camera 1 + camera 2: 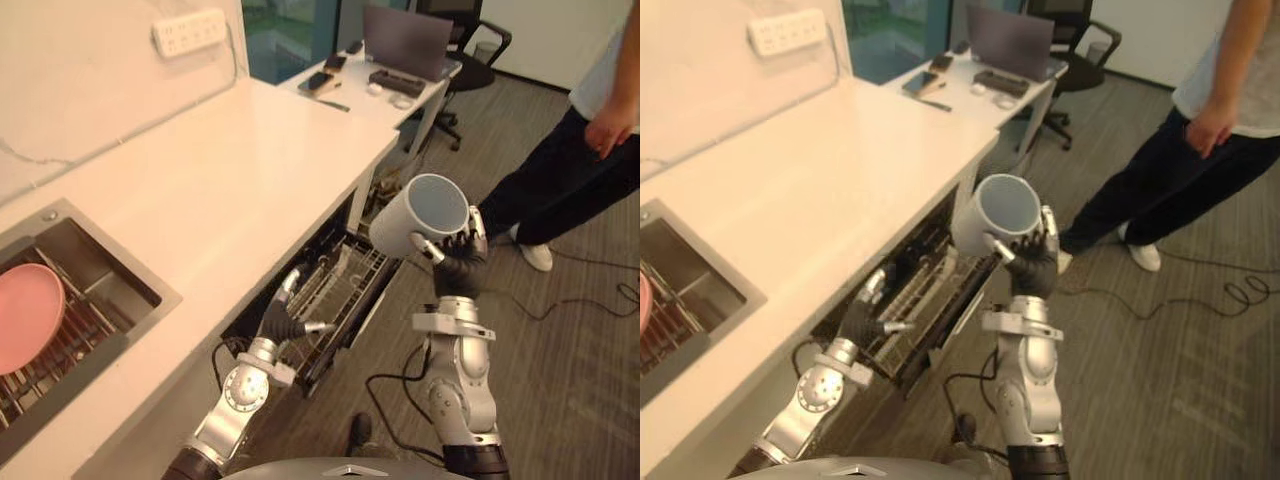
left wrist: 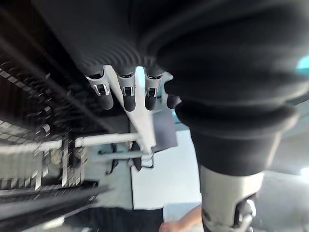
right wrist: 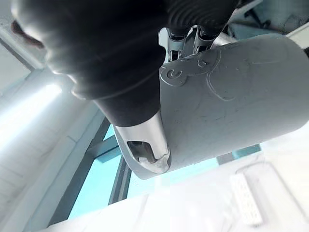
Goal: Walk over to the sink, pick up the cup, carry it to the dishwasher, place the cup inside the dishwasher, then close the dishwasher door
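A pale grey cup (image 1: 420, 215) with a blue-grey inside lies tilted on its side in the air, its mouth facing up and away. My right hand (image 1: 460, 268) is shut on it from below, thumb and fingers around its wall (image 3: 231, 96). It hangs above the floor just right of the open dishwasher (image 1: 340, 285), whose wire rack is pulled out under the counter. My left hand (image 1: 283, 322) is open at the rack's near edge, its fingers (image 2: 125, 96) relaxed and holding nothing.
The white counter (image 1: 230, 170) runs along the left, with a steel sink (image 1: 100, 280) holding a pink plate (image 1: 25, 315). A person (image 1: 580, 160) stands on the carpet at the right. A desk with a laptop (image 1: 405, 45) and a chair are behind.
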You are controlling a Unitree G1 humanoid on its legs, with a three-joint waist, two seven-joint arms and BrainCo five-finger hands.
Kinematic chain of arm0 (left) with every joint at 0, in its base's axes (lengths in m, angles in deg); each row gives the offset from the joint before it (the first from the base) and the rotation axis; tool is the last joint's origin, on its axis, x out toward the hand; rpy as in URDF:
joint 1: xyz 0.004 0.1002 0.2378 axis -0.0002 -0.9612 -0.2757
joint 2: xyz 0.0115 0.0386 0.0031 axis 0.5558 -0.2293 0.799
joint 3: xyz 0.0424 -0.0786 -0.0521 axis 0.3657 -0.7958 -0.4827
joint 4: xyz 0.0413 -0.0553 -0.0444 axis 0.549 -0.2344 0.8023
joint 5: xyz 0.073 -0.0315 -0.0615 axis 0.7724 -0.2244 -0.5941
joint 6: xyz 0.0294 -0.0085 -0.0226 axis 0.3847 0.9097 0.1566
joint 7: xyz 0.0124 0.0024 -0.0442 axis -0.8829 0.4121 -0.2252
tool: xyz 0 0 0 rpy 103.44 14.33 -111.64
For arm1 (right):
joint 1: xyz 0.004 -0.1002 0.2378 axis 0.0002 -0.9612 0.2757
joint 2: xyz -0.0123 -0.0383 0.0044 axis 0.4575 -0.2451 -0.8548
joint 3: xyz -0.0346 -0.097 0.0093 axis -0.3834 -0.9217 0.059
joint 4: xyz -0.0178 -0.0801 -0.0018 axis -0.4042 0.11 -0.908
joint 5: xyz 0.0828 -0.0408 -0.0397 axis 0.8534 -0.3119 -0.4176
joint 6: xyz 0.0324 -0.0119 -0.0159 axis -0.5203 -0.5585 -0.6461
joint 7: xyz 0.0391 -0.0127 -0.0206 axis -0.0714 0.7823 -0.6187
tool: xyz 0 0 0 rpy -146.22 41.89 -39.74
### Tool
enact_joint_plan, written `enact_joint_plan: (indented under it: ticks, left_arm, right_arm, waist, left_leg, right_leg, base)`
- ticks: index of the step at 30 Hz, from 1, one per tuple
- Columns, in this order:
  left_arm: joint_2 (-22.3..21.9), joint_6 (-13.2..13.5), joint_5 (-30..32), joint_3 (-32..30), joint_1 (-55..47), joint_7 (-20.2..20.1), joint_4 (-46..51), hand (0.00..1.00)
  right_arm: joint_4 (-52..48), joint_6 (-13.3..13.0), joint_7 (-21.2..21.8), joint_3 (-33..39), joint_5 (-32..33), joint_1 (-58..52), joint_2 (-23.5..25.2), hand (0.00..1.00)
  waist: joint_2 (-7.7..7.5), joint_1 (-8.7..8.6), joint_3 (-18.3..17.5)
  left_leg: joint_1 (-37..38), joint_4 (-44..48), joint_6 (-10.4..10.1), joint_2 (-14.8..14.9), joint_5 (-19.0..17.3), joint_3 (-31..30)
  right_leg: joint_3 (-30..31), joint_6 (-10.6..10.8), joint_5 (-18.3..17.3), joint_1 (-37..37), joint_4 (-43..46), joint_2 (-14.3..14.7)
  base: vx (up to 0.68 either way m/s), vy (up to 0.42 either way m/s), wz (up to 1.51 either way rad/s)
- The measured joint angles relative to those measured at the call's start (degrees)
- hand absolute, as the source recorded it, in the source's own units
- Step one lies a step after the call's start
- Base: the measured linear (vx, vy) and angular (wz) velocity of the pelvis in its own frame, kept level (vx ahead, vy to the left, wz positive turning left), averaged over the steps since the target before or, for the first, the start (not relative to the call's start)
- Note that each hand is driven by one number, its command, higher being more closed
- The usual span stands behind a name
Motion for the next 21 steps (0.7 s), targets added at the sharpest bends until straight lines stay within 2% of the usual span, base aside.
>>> enact_joint_plan:
  ticks: [3,7,9,11,16,21]
  left_arm:
    - [0.83,-1.14,-1.19,1.85,0.0,-4.82,-0.85,0.0]
    - [1.19,-3.67,-2.09,2.81,0.91,-6.57,-2.24,0.0]
    - [1.62,-4.95,-2.07,3.02,1.6,-5.55,-3.14,0.0]
    - [2.21,-5.32,-2.07,2.62,1.92,-3.61,-4.44,0.0]
    - [2.46,-6.21,-2.06,-3.62,1.26,2.49,-7.36,0.0]
    - [2.71,-6.28,-1.94,-7.72,-1.45,5.71,-7.53,0.0]
  right_arm:
    - [4.7,0.35,-1.42,2.79,1.16,2.92,-2.34,1.0]
    - [11.68,2.51,-0.71,4.39,2.23,7.86,-5.75,1.0]
    - [14.61,4.07,1.27,4.26,2.21,9.31,-7.56,1.0]
    - [16.71,5.31,2.42,4.26,2.18,10.62,-7.89,1.0]
    - [22.26,8.81,5.34,3.4,2.02,15.8,-9.93,1.0]
    - [24.81,12.71,6.12,2.96,1.98,18.8,-10.82,1.0]
  waist:
    - [0.8,-0.06,3.73]
    - [2.46,0.25,7.24]
    - [3.24,0.52,9.07]
    - [3.3,0.93,10.24]
    - [3.69,2.53,12.63]
    - [4.05,4.08,13.51]
  left_leg:
    - [-3.51,1.9,-0.02,0.08,0.13,-0.91]
    - [-5.57,2.85,-0.11,0.1,0.07,-2.23]
    - [-6.88,3.69,-0.13,0.13,-0.02,-3.21]
    - [-7.55,3.91,-0.13,0.12,-0.01,-3.89]
    - [-9.98,5.34,-0.05,-0.04,-0.09,-5.96]
    - [-11.66,5.98,0.08,-0.74,0.24,-8.29]
  right_leg:
    - [-0.13,-0.43,0.63,-2.13,0.35,-0.01]
    - [-0.7,-1.35,1.38,-3.32,0.36,-0.03]
    - [-1.78,-1.46,1.48,-3.52,0.37,-0.06]
    - [-2.56,-1.46,1.47,-3.55,0.37,-0.11]
    - [-4.62,-1.46,1.47,-3.93,0.37,-0.34]
    - [-5.56,-1.47,1.46,-4.38,0.38,-0.75]
  base:
    - [-0.05,-0.016,0.17]
    - [-0.02,-0.002,0.1]
    - [0.0,0.01,0.2]
    - [-0.01,0.013,0.24]
    - [-0.02,0.022,0.21]
    - [-0.01,0.04,0.24]
